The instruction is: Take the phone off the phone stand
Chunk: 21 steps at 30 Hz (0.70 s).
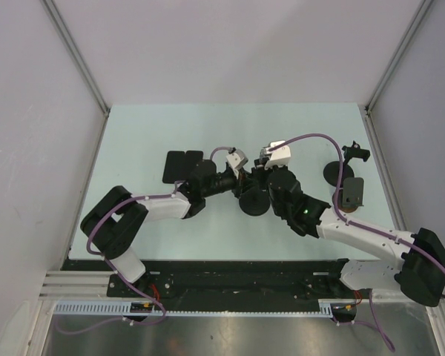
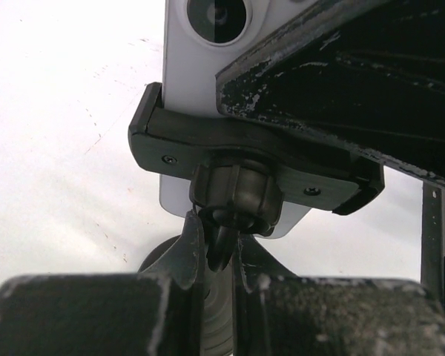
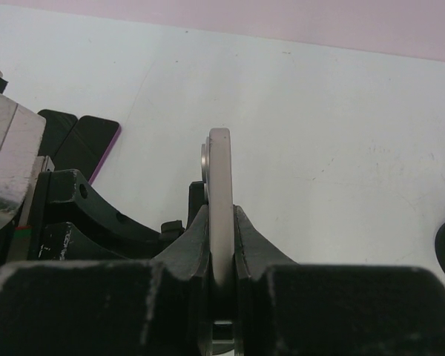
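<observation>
1. Phone: upright near the middle of the table, edge-on to the right wrist camera. Its pale back and lens face the left wrist camera.
2. Phone stand: its black cradle clips the phone's 2 side edges across the lower back.
3. Right gripper: pressed together on the phone, 1 finger on each flat face, apparently above the cradle.
4. Left gripper: pinching the stand's neck just below the ball joint.
5. Handling, my judgement: a stiff, light slab with smooth, likely slippery faces and a fragile lens and screen.
6. The flat-face hold looks sound. Slide the phone straight out of the cradle without twisting, with the left gripper bracing the stand.
</observation>
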Each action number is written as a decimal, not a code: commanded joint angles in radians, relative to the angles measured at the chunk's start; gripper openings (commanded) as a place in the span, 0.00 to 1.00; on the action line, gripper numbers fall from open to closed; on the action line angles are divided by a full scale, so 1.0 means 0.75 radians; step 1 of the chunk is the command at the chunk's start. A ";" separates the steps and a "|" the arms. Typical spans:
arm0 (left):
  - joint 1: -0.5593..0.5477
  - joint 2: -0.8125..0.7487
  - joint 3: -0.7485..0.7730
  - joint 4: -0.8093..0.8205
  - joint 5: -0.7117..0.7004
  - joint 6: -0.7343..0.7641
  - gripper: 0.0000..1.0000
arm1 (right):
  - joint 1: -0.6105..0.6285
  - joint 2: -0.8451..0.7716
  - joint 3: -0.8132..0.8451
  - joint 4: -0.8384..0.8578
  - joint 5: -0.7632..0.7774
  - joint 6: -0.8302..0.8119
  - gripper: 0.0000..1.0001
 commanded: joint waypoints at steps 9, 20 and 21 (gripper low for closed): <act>0.042 0.036 -0.048 -0.261 -0.106 -0.070 0.00 | -0.032 -0.242 0.026 -0.098 -0.142 -0.044 0.00; -0.009 0.069 -0.020 -0.404 -0.282 -0.029 0.00 | -0.010 -0.302 0.126 -0.051 -0.165 -0.042 0.00; -0.013 0.073 -0.020 -0.408 -0.290 -0.029 0.00 | -0.006 -0.308 0.139 -0.053 -0.165 -0.044 0.00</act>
